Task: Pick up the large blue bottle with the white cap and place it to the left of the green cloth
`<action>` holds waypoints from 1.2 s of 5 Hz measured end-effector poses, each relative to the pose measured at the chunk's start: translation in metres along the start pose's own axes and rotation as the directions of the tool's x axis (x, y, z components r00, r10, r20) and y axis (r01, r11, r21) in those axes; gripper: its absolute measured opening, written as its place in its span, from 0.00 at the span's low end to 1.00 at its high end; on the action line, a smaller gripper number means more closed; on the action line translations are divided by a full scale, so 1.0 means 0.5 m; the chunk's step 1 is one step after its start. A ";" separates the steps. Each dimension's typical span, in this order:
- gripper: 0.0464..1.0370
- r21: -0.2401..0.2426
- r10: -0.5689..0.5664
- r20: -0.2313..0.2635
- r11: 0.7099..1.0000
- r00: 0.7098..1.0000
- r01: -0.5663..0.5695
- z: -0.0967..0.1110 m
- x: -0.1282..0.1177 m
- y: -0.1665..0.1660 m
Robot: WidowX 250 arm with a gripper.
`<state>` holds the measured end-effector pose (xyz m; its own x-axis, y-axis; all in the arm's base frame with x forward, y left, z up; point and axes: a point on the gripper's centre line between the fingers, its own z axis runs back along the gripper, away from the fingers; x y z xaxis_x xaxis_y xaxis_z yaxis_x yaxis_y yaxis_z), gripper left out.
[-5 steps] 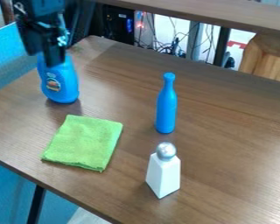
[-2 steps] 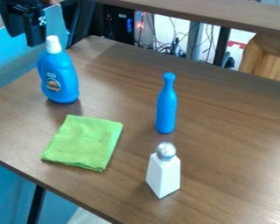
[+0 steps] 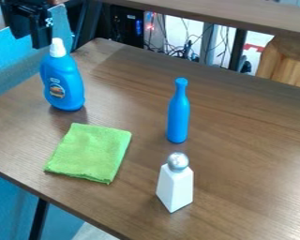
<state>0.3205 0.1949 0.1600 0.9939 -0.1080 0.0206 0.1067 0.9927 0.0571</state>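
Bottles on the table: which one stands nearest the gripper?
The wide blue bottle with the white cap. The slim blue bottle and the white, silver-topped one stand farther from the gripper.

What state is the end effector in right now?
End effector: can't tell open or closed; no held object visible, near the white-capped blue bottle.

One camera looks down aslant over the tabletop (image 3: pixel 237 140).
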 end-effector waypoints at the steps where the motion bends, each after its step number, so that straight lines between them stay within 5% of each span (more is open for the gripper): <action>1: 0.96 -0.002 0.022 -0.023 1.000 0.999 -0.022 -0.010 0.010 0.012; 6: 0.96 0.025 0.027 -0.121 0.999 0.992 -0.025 -0.051 0.067 -0.022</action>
<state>0.3533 0.1820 0.1345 0.9924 -0.0733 -0.0989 0.0815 0.9933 0.0816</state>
